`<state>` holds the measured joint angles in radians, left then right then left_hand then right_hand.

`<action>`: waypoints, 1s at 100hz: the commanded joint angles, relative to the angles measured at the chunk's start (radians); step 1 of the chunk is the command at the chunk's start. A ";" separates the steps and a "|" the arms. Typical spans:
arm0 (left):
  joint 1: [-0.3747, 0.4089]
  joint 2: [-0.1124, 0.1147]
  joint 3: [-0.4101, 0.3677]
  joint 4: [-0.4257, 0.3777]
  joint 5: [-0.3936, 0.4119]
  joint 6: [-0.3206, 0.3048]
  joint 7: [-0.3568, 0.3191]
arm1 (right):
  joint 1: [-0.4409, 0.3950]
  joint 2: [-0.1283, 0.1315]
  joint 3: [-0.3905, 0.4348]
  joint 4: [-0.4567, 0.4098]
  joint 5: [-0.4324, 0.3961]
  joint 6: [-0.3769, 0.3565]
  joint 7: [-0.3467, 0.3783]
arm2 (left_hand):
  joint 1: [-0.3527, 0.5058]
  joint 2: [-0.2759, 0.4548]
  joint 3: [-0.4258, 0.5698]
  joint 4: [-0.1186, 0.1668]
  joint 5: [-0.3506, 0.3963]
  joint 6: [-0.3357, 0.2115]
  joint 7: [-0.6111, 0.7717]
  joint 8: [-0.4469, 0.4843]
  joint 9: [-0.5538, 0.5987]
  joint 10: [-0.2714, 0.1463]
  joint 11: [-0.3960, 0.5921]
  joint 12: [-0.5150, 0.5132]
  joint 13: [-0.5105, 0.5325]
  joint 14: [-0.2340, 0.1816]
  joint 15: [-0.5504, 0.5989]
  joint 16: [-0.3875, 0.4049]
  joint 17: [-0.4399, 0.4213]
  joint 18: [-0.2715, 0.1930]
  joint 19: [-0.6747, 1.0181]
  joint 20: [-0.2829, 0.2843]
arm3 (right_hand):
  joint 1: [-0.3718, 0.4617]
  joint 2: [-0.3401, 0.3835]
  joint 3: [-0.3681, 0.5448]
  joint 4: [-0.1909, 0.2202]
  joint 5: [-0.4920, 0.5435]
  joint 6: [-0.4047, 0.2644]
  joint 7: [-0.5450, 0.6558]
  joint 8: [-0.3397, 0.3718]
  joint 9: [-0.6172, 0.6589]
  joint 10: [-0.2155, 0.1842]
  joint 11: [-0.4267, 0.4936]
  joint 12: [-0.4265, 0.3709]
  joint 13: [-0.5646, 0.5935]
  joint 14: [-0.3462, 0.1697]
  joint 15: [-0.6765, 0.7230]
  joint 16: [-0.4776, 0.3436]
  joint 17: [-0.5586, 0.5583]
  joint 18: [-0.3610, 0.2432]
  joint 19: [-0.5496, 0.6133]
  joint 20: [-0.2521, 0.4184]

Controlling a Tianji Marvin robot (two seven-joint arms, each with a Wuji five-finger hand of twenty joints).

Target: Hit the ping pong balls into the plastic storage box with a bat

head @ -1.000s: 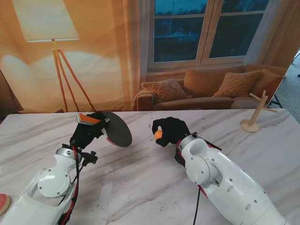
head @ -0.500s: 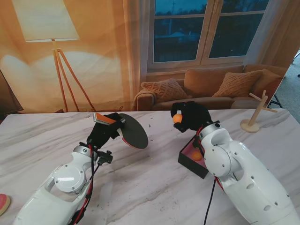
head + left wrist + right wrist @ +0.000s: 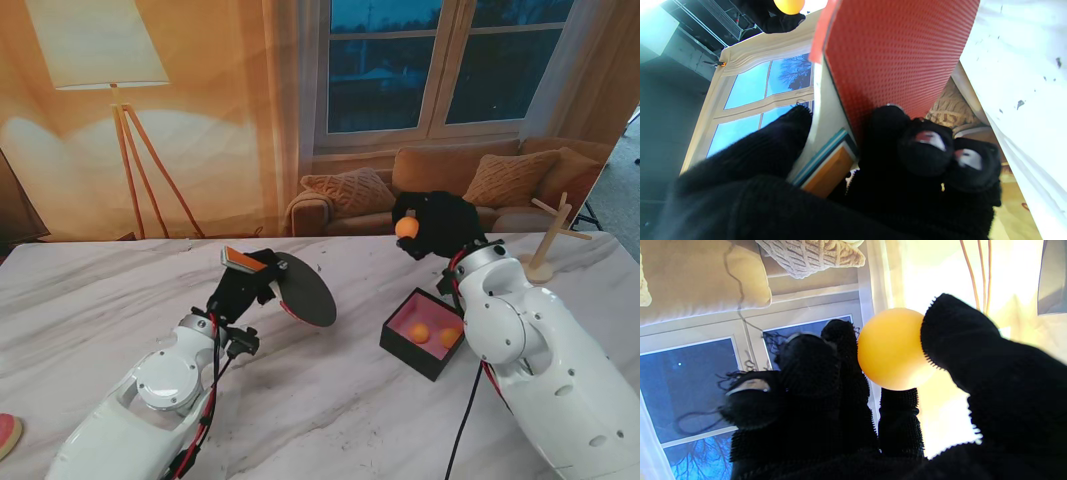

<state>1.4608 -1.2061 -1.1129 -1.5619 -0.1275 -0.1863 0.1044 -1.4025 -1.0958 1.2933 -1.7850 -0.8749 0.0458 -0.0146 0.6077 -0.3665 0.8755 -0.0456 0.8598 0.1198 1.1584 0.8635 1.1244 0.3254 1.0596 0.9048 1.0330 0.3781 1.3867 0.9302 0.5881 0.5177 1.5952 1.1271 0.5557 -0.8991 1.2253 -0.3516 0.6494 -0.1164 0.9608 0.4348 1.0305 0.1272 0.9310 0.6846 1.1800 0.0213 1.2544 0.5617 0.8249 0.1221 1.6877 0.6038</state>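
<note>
The right hand (image 3: 437,226), upper right of centre, pinches an orange ping pong ball (image 3: 406,228) aloft, apparently for serving. The left hand (image 3: 243,285) grips the bat (image 3: 305,295) angled toward the black storage box (image 3: 424,333), which holds two balls.

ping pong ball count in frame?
3. One is held in the right hand: ball. Two lie in the box: one, another. The right arm may hide others.

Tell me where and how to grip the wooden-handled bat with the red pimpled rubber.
Grip the bat by its handle, from the butt end, as the left hand does now: the fingers wrap the narrow handle, leaving the broad round blade free to strike.
</note>
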 commanded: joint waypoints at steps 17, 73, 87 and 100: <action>-0.008 -0.020 0.032 0.006 -0.042 0.009 -0.011 | -0.007 -0.003 0.013 -0.013 0.044 0.016 0.003 | -0.007 0.047 0.036 0.034 0.070 0.038 0.093 0.025 0.042 -0.055 0.013 0.004 0.063 0.024 0.052 -0.006 0.015 -0.095 0.042 -0.043 | 0.081 0.116 0.072 0.042 0.182 -0.049 0.183 0.051 0.071 -0.046 0.008 0.018 -0.002 -0.041 0.002 0.013 -0.007 -0.013 0.074 -0.009; -0.031 -0.032 0.081 0.051 -0.109 -0.028 -0.026 | -0.034 -0.007 0.021 -0.080 0.067 -0.015 -0.005 | -0.047 0.060 0.066 0.051 0.093 0.026 0.117 0.028 0.064 -0.067 0.030 0.006 0.083 0.018 0.066 -0.009 0.027 -0.093 0.051 -0.045 | 0.074 0.126 0.063 0.042 0.183 -0.046 0.170 0.044 0.068 -0.047 0.000 0.023 -0.006 -0.040 -0.002 0.016 -0.011 -0.014 0.071 -0.005; -0.039 -0.033 0.095 0.057 -0.120 -0.029 -0.035 | -0.041 -0.007 0.020 -0.093 0.071 -0.016 -0.001 | -0.044 0.058 0.062 0.051 0.087 0.025 0.115 0.026 0.060 -0.067 0.026 0.004 0.076 0.017 0.061 -0.010 0.021 -0.097 0.046 -0.048 | 0.072 0.129 0.060 0.042 0.182 -0.046 0.168 0.043 0.067 -0.048 -0.002 0.023 -0.009 -0.041 -0.004 0.017 -0.014 -0.015 0.069 -0.005; -0.044 -0.031 0.104 0.060 -0.127 -0.029 -0.051 | -0.043 -0.007 0.022 -0.101 0.076 -0.015 0.005 | -0.041 0.058 0.058 0.049 0.084 0.024 0.113 0.025 0.056 -0.067 0.023 0.004 0.072 0.018 0.058 -0.010 0.018 -0.098 0.044 -0.049 | 0.071 0.133 0.056 0.042 0.182 -0.046 0.163 0.040 0.065 -0.050 -0.005 0.025 -0.013 -0.041 -0.007 0.017 -0.019 -0.016 0.066 -0.005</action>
<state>1.4193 -1.2308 -1.0131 -1.5013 -0.2517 -0.2130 0.0750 -1.4425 -1.0998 1.3148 -1.8771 -0.8021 0.0273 -0.0256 0.5802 -0.3641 0.8969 -0.0208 0.8832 0.1070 1.1696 0.8635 1.1572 0.3145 1.0715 0.9048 1.0537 0.3778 1.3996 0.9300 0.6097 0.5193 1.6073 1.1271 0.5557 -0.8974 1.2225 -0.3515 0.6500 -0.1163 0.9578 0.4348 1.0308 0.1272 0.9205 0.6955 1.1801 0.0213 1.2544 0.5636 0.8170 0.1221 1.6877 0.6037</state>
